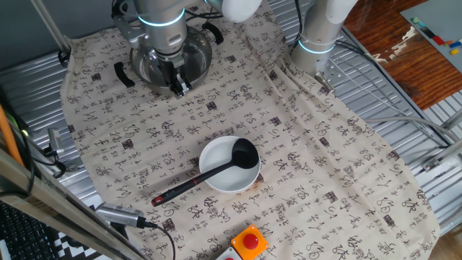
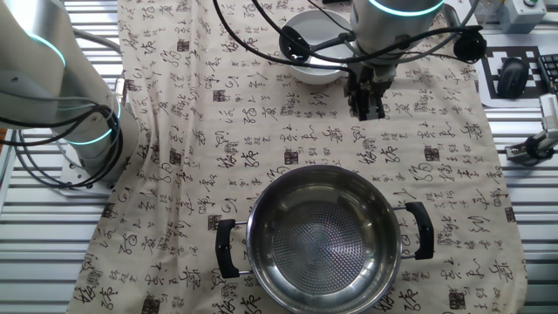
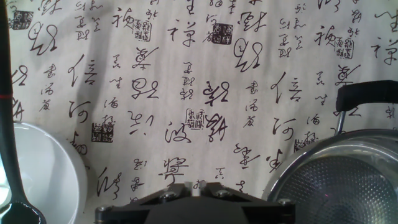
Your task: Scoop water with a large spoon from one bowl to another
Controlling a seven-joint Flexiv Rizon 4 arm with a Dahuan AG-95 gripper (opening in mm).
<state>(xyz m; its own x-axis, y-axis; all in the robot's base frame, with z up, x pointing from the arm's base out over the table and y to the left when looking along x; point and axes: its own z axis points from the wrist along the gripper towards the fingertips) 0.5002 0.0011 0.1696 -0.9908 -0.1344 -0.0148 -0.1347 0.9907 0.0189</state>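
Lab: robot arm (image 1: 325,25), emergency button (image 1: 250,240)

a beige cloth printed with black calligraphy characters (image 3: 199,93) is seen filling most of the hand view. at the lower left, part of a plain round white bowl (image 3: 50,168) is shown, with the long thin black handle of a black ladle (image 3: 11,124) laid across its rim; a narrow red band is visible on the handle. at the lower right, the rim and dimpled inside of a round shiny steel pot (image 3: 342,180) are seen, with one black side handle above. the dark gripper (image 3: 198,186) is seen at the bottom edge, its fingertips drawn together
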